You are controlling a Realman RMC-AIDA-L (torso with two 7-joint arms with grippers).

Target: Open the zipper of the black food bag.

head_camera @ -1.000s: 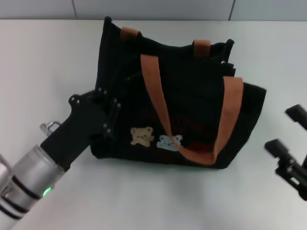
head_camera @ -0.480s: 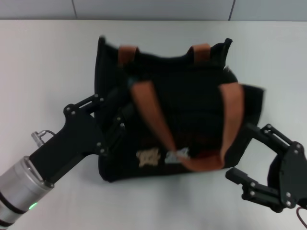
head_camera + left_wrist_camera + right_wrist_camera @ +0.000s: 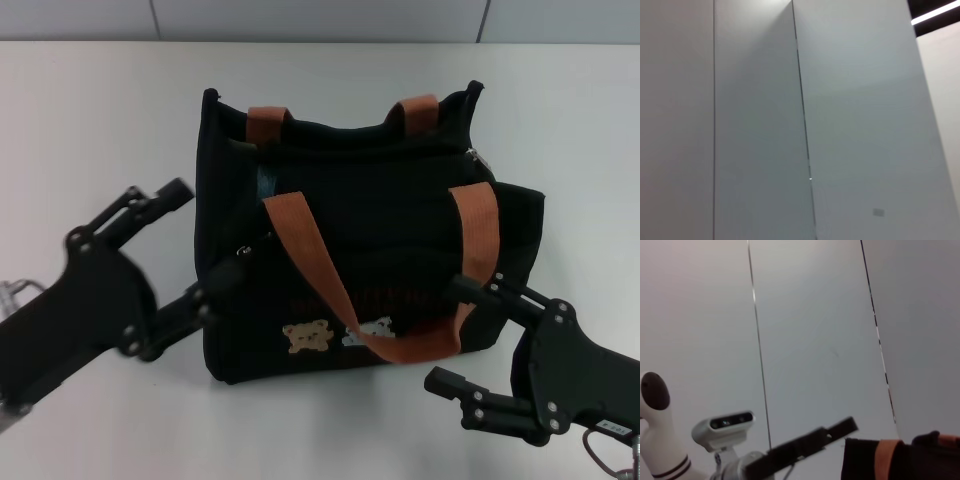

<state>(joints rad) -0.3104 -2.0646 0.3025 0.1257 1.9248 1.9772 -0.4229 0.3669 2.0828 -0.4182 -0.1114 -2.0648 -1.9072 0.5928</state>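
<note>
Our left gripper [image 3: 195, 245] is spread wide, with one finger up beside the bag's left wall and the other low at its front corner. It is pinching nothing. Our right gripper [image 3: 455, 335] is spread too, with its upper finger touching or almost touching the front right corner of the bag and its lower finger over the table [image 3: 90, 120]. It also holds nothing.

Between the two grippers stands the black food bag [image 3: 370, 270], upright on the white table, with the bear pictures on the face toward us. The zipper [image 3: 478, 156] runs along the top rim. We see a small light glint at the right end of the rim and another at the bag's left side by our left gripper, probably the pull tab, but it is too small to be sure.

We judge that our left gripper has just let go at the bag's left side and is backing away. The next move calls for one gripper to steady the bag's wall while the other goes up to the rim and takes the small tab, which needs a fine pinch.

We count one bag, two orange-brown handles [image 3: 310, 265], two bear pictures [image 3: 308, 338] and two grippers. The left wrist view shows only wall panels.
</note>
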